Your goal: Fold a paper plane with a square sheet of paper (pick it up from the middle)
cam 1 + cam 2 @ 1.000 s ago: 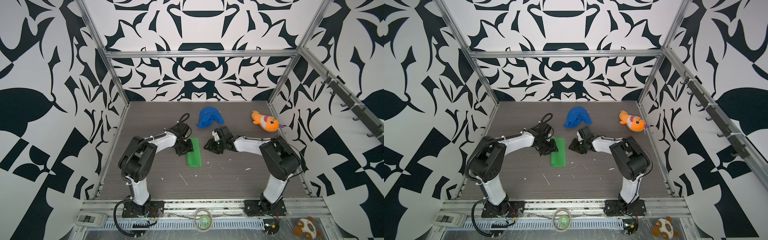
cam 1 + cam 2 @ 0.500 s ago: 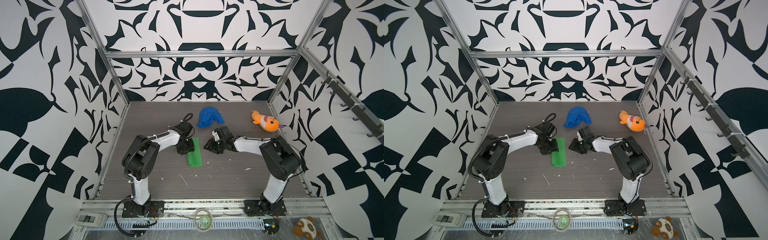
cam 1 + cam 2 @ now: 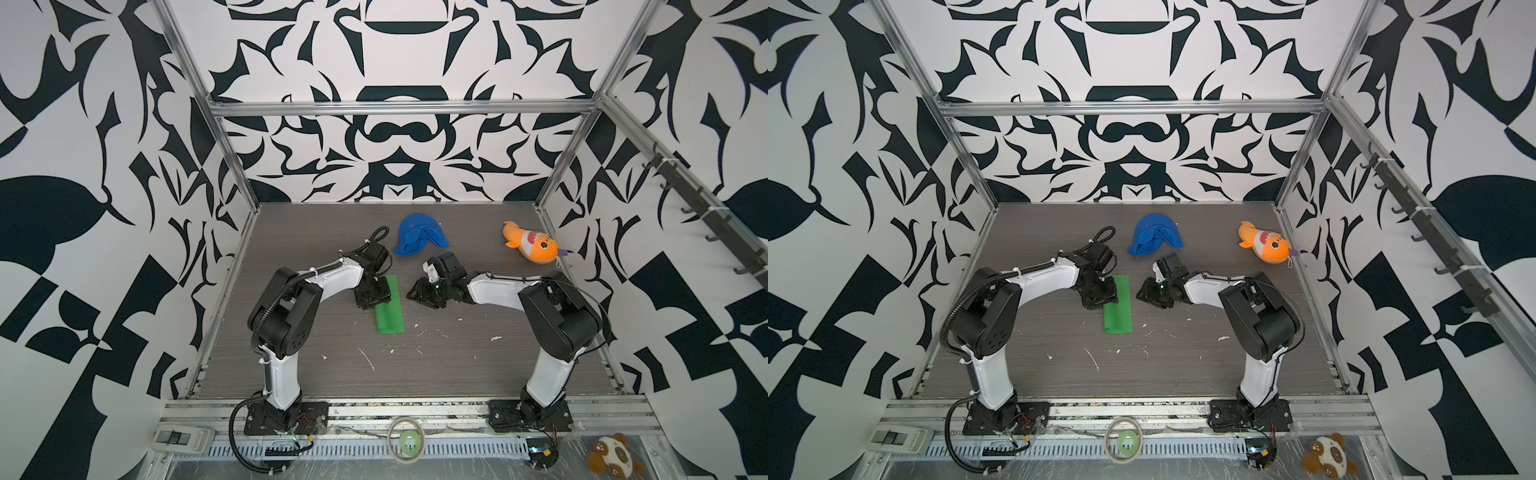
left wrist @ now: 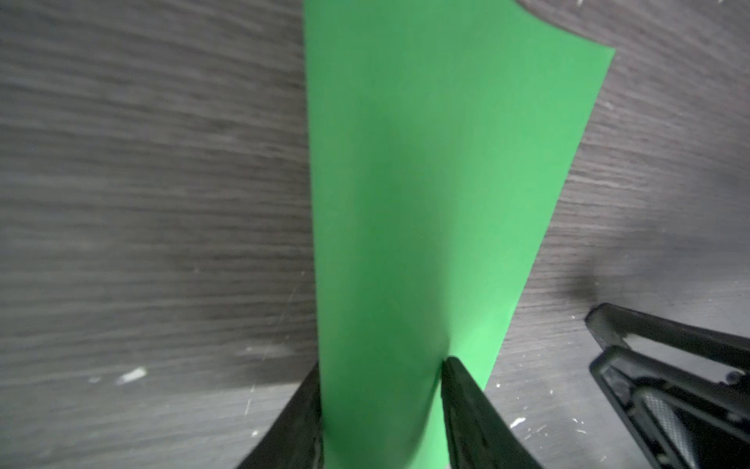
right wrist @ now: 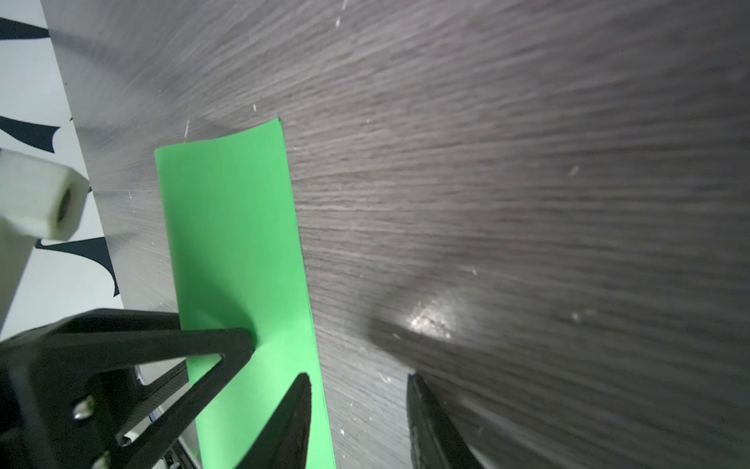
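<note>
Green paper sheet: thin, matte, folded into long narrow strip, lying mid-table; near end slightly bowed. Table dark wood-grain, flecked with white scraps. Left claw half open around middle of strip's left side, one fingertip on paper, other at its edge. Right claw half open, empty, just beside strip. Crumpled blue cloth and orange plush fish behind, well apart.
</note>
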`<state>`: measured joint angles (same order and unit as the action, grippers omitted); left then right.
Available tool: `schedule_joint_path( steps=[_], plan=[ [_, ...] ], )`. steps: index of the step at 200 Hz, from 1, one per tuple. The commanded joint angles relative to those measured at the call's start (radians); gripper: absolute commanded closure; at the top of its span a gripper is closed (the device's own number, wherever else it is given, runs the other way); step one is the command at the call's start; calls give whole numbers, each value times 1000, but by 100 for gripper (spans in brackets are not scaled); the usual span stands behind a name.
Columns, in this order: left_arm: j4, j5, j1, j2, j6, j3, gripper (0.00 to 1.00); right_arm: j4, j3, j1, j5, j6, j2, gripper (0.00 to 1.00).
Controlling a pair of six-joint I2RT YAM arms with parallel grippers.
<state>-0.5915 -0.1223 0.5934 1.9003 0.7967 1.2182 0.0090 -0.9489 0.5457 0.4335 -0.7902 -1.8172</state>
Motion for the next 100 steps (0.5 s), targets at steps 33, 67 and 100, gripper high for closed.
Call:
schedule_joint_path(
  steps=[33,67,100],
  plan=[
    [-157,99,-1,126,13,-77,52,8,-38,23,55,41,-11,59],
    [-160,104,0,131,16,-74,52,23,-82,43,122,55,-43,65],
    [-163,104,0,134,15,-72,52,34,-129,54,170,47,-94,75]
  ],
)
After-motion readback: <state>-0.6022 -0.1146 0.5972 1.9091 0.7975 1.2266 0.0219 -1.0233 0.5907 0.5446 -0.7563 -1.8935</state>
